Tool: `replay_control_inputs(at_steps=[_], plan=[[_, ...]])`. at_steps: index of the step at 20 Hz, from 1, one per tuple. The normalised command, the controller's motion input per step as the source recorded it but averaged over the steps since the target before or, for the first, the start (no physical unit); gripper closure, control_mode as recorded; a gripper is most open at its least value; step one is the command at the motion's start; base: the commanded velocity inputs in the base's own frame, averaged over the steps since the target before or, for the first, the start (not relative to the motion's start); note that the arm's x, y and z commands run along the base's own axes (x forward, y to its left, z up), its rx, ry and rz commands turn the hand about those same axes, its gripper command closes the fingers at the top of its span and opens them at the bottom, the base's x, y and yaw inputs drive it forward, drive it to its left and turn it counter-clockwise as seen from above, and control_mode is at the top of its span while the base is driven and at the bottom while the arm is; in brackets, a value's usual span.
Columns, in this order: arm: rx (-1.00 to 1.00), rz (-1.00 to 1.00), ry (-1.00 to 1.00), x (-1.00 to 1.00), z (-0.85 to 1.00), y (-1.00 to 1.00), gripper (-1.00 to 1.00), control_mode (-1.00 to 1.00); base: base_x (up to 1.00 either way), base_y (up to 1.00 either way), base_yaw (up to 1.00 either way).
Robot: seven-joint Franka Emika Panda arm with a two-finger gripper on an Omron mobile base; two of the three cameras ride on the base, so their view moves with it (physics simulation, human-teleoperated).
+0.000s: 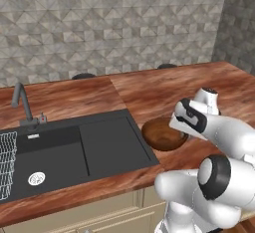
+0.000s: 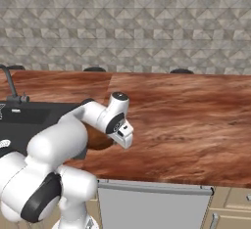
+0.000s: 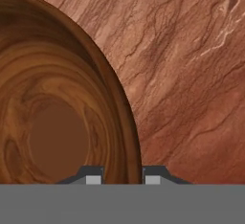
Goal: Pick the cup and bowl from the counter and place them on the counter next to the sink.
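1. Grey patterned tiles back the reddish-brown desk point(image 1: 149, 90), which we see running across the kitchen above beige cabinets.
2. We see the black sink point(image 1: 74, 152) set into the desk at the left, with a thin grey tap point(image 1: 22, 102) behind it, a wire rack point(image 1: 7, 165) at its far left edge and a round silver drain point(image 1: 36, 178) in the basin.
3. We see the brown bowl point(image 1: 162, 135) just beside the sink's right edge, upright; whether it rests on the desk or is lifted slightly off it, we cannot tell.
4. In the hand view the pincer point(image 3: 123, 176) is narrow: its two dark fingertips point(image 3: 93, 176) stand one on each side of the bowl's rim, one inside the bowl and one outside, and they appear to clamp that rim.
5. From the left base view, the white arm reaches over the bowl's right part and covers it; the pincer itself is visible there at the rim.
6. In the right base view the bowl point(image 2: 98, 140) shows as a dark sliver beneath the forearm, left of the hand.
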Motion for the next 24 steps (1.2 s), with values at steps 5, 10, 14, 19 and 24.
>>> replay_control_inputs(at_steps=[5, 10, 14, 19, 24], plan=[[0.00, 0.00, 0.00, 0.23, -0.19, 0.00, 1.00, -1.00, 0.00, 0.00, 0.00], [0.00, 0.00, 0.00, 0.18, -0.18, 0.00, 1.00, -1.00, 0.00, 0.00, 0.00], [0.00, 0.00, 0.00, 0.08, -0.13, 0.00, 1.00, -1.00, 0.00, 0.00, 0.00], [0.00, 0.00, 0.00, 0.00, 0.00, 0.00, -1.00, -1.00, 0.00, 0.00, 0.00], [0.00, 0.00, -0.01, -0.07, 0.01, 0.00, -1.00, -1.00, 0.00, 0.00, 0.00]])
